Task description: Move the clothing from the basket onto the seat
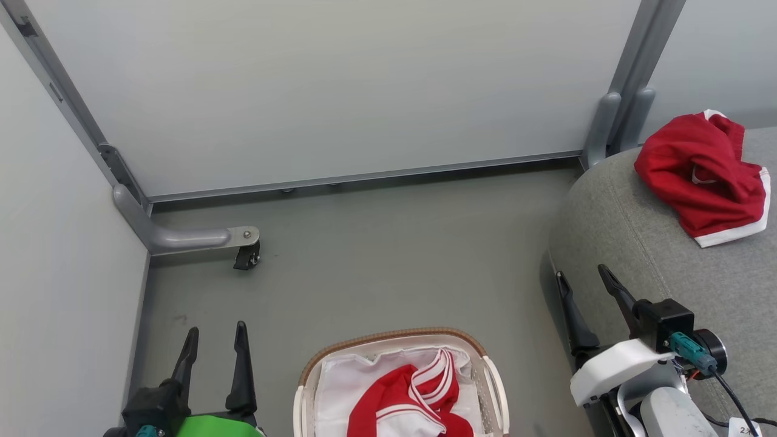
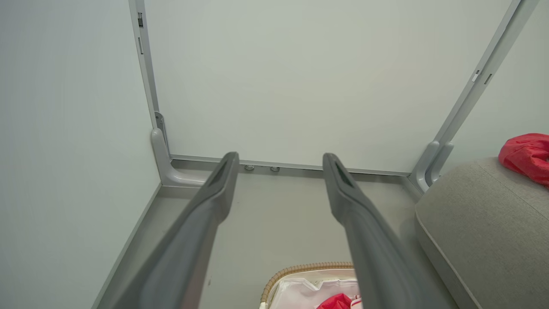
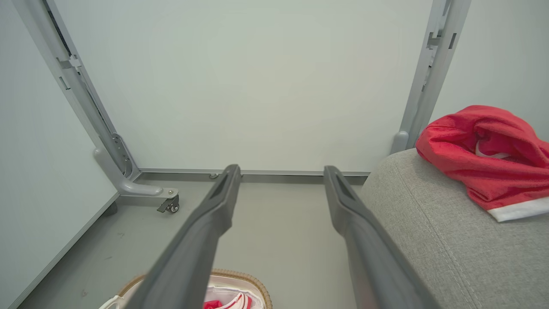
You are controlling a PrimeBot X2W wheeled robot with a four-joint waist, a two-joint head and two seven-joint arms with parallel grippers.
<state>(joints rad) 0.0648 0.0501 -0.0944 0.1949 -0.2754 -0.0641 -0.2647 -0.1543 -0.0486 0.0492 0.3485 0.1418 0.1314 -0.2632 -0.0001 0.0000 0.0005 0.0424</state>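
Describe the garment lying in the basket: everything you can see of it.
The striped garment is soft red fabric with white panels and a band of three white stripes running up its right side. It lies crumpled and folded over itself, not spread flat, in the middle of the basket, resting on the white cloth liner. Its highest fold sits just below the brown woven rim. Its lower part is cut off by the bottom edge of the head view. Nothing else touches it there.
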